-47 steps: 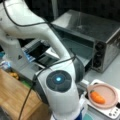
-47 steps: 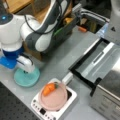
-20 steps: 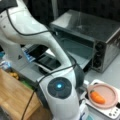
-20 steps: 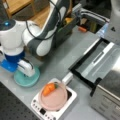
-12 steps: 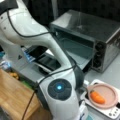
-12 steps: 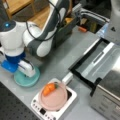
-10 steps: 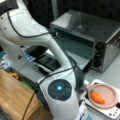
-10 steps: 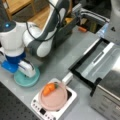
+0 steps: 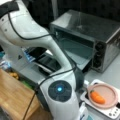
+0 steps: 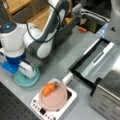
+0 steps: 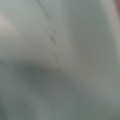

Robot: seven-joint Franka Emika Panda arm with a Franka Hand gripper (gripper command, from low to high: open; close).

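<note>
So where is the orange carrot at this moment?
In both front views, the orange carrot lies on the round pink pan on top of the white electric cooker, in front of the open toaster oven.

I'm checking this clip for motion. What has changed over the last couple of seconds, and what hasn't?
Little has changed. The gripper remains low over the teal plate at a front view's left, and the arm's elbow has shifted only slightly. Nothing was visibly picked up or released. The carrot on the pink pan, the electric cooker under it and the open toaster oven stayed put.
</note>
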